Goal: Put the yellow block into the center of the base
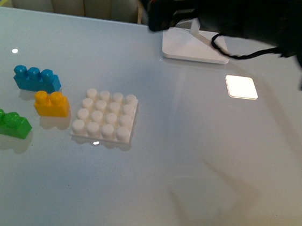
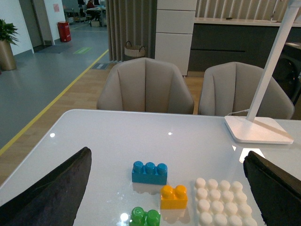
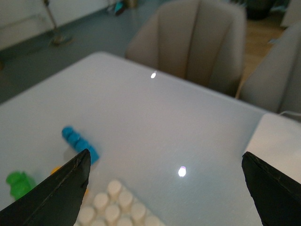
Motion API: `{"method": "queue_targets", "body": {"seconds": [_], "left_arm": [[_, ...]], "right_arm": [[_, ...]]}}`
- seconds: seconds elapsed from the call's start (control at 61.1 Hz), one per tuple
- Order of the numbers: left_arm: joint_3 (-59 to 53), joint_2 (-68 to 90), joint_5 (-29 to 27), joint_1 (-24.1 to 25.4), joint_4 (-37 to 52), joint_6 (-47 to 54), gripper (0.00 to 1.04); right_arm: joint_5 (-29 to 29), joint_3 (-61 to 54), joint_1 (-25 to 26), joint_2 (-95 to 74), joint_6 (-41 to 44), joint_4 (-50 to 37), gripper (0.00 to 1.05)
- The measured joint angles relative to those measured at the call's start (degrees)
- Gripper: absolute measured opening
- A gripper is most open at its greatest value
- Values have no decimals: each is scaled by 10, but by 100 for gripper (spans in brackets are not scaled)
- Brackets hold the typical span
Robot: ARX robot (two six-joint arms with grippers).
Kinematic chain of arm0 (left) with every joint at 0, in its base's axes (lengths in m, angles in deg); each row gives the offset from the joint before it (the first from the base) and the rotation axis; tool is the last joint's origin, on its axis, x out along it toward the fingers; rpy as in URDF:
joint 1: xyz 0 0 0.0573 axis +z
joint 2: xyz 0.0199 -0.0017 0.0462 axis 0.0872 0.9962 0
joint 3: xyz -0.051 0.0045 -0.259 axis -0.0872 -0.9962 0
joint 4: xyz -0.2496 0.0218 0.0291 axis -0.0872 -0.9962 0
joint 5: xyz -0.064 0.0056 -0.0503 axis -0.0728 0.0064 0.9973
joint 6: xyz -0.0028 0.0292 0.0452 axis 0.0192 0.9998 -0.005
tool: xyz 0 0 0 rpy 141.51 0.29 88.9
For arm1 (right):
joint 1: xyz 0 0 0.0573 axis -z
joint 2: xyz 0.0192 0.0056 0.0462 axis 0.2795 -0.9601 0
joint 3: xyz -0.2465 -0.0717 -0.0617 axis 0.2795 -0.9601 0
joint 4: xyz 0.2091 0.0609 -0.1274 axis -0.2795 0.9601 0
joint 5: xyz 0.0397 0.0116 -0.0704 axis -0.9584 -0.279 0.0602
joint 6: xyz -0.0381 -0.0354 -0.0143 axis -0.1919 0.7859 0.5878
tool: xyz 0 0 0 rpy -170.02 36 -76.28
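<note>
The yellow block (image 1: 52, 104) stands on the table just left of the white studded base (image 1: 105, 117), apart from it. In the left wrist view the yellow block (image 2: 173, 197) and the base (image 2: 225, 202) lie below and ahead of my left gripper (image 2: 167, 154), which is open, empty and held above the table. My right gripper (image 3: 165, 155) is open and empty, high over the table; the base (image 3: 117, 209) shows below it, and its near finger (image 3: 61, 193) hides almost all of the yellow block. A dark blurred arm (image 1: 247, 15) crosses the top of the front view.
A blue three-stud brick (image 1: 36, 78) lies behind the yellow block and a green two-stud brick (image 1: 9, 123) to its front left. A white lamp foot (image 1: 193, 46) stands at the back, with a bright reflection (image 1: 241, 87) near it. Chairs (image 2: 146, 87) stand beyond the far edge.
</note>
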Motion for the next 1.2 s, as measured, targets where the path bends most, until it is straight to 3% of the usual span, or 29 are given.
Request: {"method": "queue_targets", "body": {"seconds": [0.049,0.098,0.147,0.491,0.786,0.966,1.032,1.195], "left_arm": [[0,0,1,0,0,0,97],[0,0,1,0,0,0,97],[0,0,0,0,0,0,97],[0,0,0,0,0,0,97],[0,0,0,0,0,0,97],[0,0,0,0,0,0,97],[0,0,0,0,0,0,97],[0,0,0,0,0,0,97]], "right_arm": [[154,-54,4,57,7,-43,84],[245,-110,14,112,11,-54,76],[293,-181,36,176,16,-63,65],[234,-399,116,354,21,-80,1],[194,-497,160,452,22,-82,2],[175,-530,178,536,22,-26,2],[137,-538,207,571,22,-1,2],[131,-554,223,650,22,64,2]]}}
